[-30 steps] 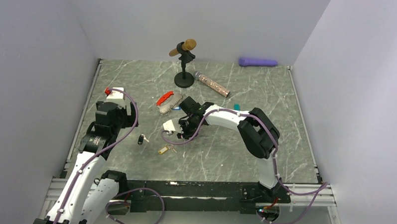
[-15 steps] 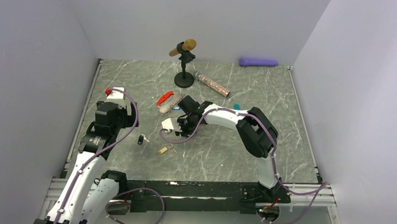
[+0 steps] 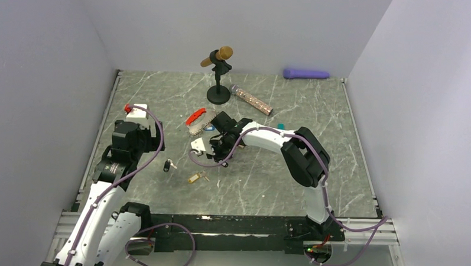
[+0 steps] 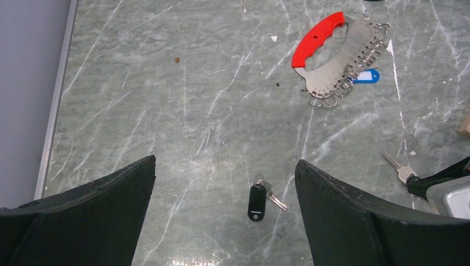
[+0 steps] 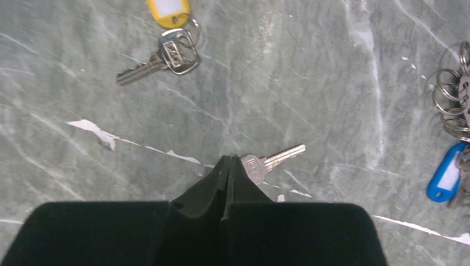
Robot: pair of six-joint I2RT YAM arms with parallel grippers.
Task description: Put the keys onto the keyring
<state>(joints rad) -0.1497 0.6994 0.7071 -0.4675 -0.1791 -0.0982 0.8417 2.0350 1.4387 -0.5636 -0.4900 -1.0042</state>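
Observation:
The keyring, a red handle [image 3: 195,116] [image 4: 318,39] on a silvery coil [image 4: 345,71] of rings, lies mid-table with a blue-tagged key [image 4: 367,76] [image 5: 446,178] beside its rings. My right gripper [image 3: 213,151] [image 5: 228,162] is shut on a bare silver key [image 5: 270,160] [image 4: 397,166] that sticks out past its tips, just below the keyring. A black-tagged key [image 3: 169,165] [image 4: 256,200] lies between my left gripper's open fingers, well below them. My left gripper [image 3: 140,114] [image 4: 224,166] is open and empty. A yellow-tagged key [image 3: 197,178] [image 5: 165,50] lies nearer the front.
A black microphone stand [image 3: 218,94] holding a tan wooden microphone [image 3: 220,54] stands at the back. A glittery tube [image 3: 252,100] lies right of it, a small teal block [image 3: 280,126] further right, a purple object [image 3: 306,73] by the back wall. Walls close in on both sides.
My right gripper has closed on the bare key. The left arm has not moved.

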